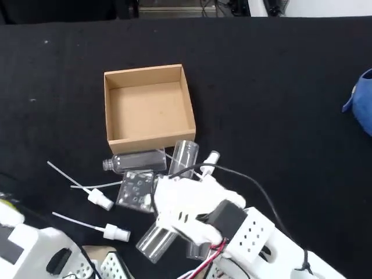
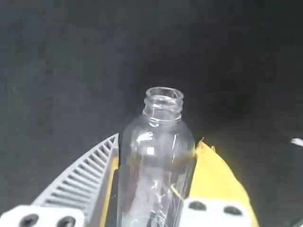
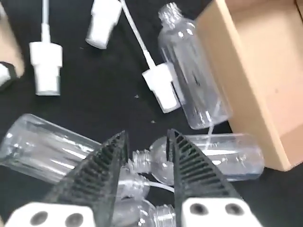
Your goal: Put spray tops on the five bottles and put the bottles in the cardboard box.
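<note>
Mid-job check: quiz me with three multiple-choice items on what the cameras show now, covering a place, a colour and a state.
1. Relative to the cardboard box, the loose bottles lie: A inside it; B on the table beside it; C stacked upon it.
2. The spray tops are: A white; B red; C green.
3. The bottle in the left tool has: A a spray top fitted; B a bare open neck; C a cork.
Key: 1 B, they lie outside its front wall; 2 A, every visible top is white; 3 B, its threaded neck stands uncovered.
</note>
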Controlling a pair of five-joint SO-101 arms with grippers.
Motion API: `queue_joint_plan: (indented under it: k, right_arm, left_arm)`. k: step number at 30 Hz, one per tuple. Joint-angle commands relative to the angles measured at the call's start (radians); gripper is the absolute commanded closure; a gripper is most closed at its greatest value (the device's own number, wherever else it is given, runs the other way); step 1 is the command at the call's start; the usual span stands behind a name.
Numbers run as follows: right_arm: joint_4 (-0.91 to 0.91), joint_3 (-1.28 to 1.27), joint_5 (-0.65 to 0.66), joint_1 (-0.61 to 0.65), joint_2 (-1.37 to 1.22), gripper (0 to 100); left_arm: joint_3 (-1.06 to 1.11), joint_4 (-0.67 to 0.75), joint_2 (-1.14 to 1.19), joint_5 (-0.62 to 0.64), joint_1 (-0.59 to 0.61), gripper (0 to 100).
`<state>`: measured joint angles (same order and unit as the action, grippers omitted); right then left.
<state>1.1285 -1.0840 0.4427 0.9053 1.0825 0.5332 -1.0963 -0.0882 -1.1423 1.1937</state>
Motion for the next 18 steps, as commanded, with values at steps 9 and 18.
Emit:
queue_joint_plan:
  k: [9, 18]
  right_arm:
    - [-0.212, 0.209, -0.222, 0.250, -0.461, 87.1]
    - [-0.359, 0.226, -0.371, 0.321, -0.699, 87.1]
  left_arm:
    - [-0.064, 0.049, -0.003, -0.009, 0.119, 97]
    - [-0.064, 0.049, 0.020, -0.005, 0.124, 97]
